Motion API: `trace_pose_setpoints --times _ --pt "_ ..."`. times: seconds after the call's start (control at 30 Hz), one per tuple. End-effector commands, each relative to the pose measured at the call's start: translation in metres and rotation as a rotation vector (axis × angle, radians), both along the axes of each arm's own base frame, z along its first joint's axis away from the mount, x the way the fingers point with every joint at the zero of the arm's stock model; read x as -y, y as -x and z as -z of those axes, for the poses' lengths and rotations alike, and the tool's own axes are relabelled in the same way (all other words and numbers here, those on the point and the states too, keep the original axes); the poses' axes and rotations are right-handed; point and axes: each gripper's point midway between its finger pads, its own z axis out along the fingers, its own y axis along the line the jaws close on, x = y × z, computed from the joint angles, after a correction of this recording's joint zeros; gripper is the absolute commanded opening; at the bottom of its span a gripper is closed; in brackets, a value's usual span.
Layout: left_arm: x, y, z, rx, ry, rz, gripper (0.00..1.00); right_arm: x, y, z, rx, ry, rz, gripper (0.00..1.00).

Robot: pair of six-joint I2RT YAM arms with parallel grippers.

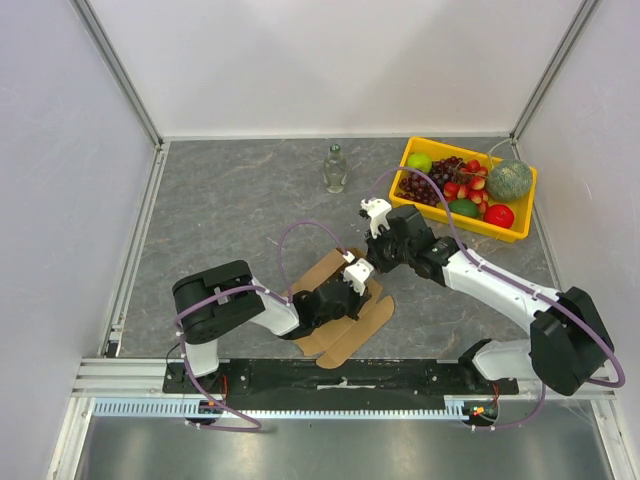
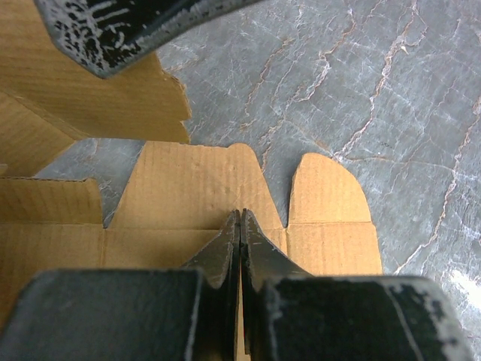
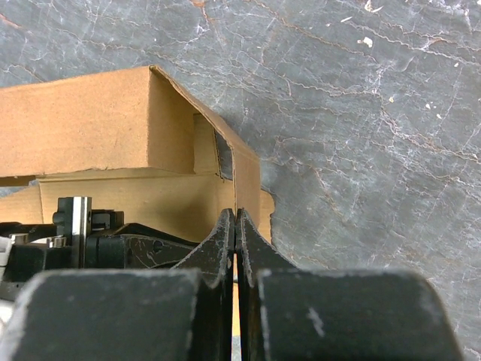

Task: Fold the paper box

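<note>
One paper box (image 1: pixel 355 325); left gripper (image 2: pixel 240 216) pressed together over its flat flaps; right gripper (image 3: pixel 235 216) pressed together at its raised corner edge; table (image 3: pixel 361 113) open ahead.

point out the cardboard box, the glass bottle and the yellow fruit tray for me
paper box (image 1: pixel 362 322), top external view, on its rounded flap lying flat on the right
glass bottle (image 1: pixel 335 170), top external view, on its body
yellow tray (image 1: pixel 495 234), top external view, on its near wall
</note>
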Motion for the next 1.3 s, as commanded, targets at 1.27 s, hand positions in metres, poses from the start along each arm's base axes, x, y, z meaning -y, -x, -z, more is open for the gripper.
trace_pose_setpoints --times 1.27 --pt "-0.084 0.033 -0.195 0.189 0.231 0.000 0.02 0.011 0.014 0.013 0.024 -0.033 0.027 0.00"
